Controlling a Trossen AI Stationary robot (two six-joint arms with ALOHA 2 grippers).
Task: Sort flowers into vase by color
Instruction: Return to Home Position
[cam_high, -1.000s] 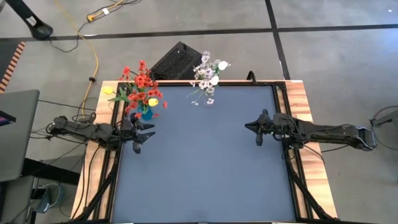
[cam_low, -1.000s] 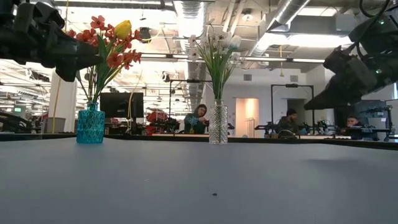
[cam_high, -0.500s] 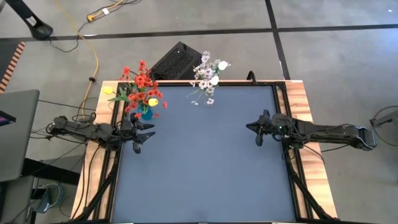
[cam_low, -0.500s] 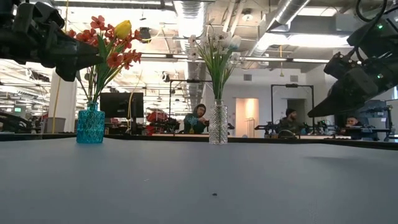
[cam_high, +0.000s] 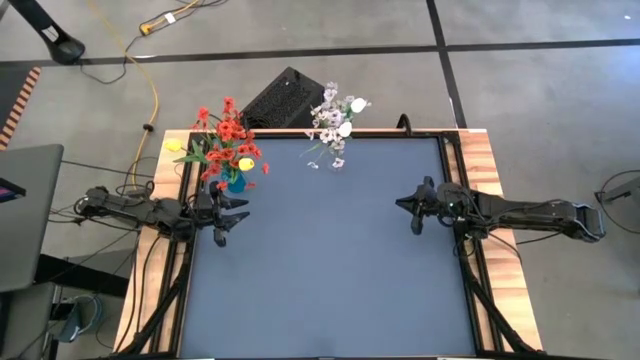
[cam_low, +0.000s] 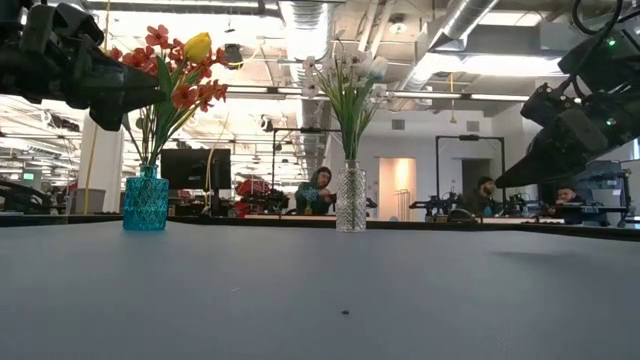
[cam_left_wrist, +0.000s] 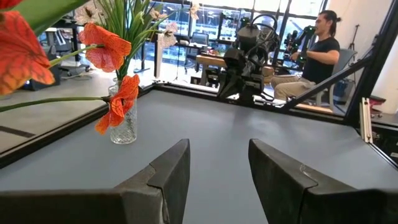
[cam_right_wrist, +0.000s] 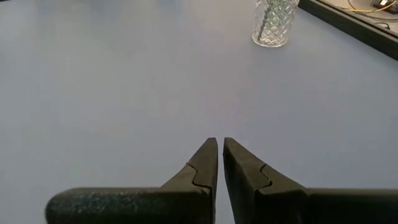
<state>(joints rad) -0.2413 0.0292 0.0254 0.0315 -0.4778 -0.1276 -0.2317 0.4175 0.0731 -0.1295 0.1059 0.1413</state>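
Observation:
A blue vase (cam_high: 235, 183) stands at the table's far left and holds the red blossom clusters (cam_high: 228, 132) and yellow tulip buds (cam_high: 246, 163). A clear glass vase (cam_high: 338, 160) at the far middle holds the white flowers (cam_high: 335, 115). Both vases rest upright on their bases (cam_low: 146, 226). My left gripper (cam_high: 232, 220) hovers open by the left edge, just on the near side of the blue vase, with nothing between its fingers (cam_left_wrist: 217, 162). My right gripper (cam_high: 404, 204) hovers shut near the right edge, tilted down over bare table (cam_right_wrist: 220, 144).
A black frame (cam_high: 455, 170) and wooden borders run around the blue-grey table top (cam_high: 330, 270). The whole middle and near part of the top is bare. A laptop (cam_high: 25, 210) sits off the left edge. People sit in the room beyond the far edge (cam_left_wrist: 317, 53).
My right gripper has tipped slightly downward, staying shut and in place. The vases and flowers stand as before.

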